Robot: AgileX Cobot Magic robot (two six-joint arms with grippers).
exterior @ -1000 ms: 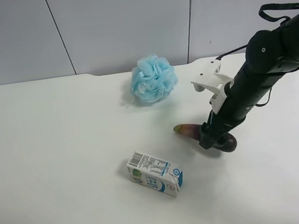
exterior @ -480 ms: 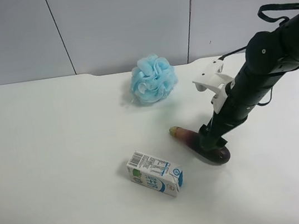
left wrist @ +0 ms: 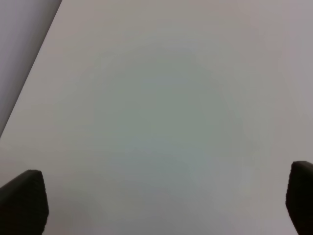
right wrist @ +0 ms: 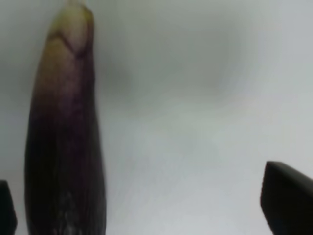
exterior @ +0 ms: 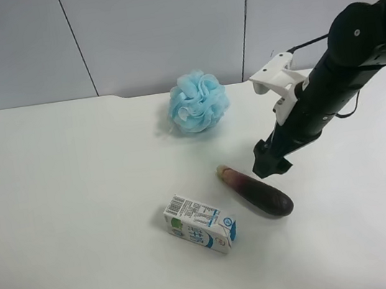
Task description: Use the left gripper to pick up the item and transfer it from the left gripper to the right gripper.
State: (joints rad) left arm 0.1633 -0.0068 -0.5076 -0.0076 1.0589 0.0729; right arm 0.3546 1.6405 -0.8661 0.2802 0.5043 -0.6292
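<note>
Right gripper (exterior: 270, 162) hangs just above the white table (exterior: 78, 205), jaws spread wide and holding nothing — the right wrist view shows one black fingertip (right wrist: 287, 200) at one edge, a sliver of the other at the opposite edge, and the eggplant and bare tabletop between. The eggplant (exterior: 255, 190) lies flat on the table just near-side of that claw, clear of it, green-tipped end pointing far-left, dark fat end near-right; in the right wrist view the eggplant (right wrist: 66, 132) runs lengthwise close by one finger, not clamped. Behind the claw, the black arm with its white plastic housing (exterior: 279, 81) climbs away to the far right. Left gripper (left wrist: 156, 205) is open too, both dark fingertips well apart over empty white surface, nothing between them; it does not appear in the exterior high view. Left of the eggplant, a little nearer, sits the white-and-blue milk carton (exterior: 200, 224) on its side. Farther back, the fluffy light-blue bath pouf (exterior: 197, 101) rests near the table's far edge.
</note>
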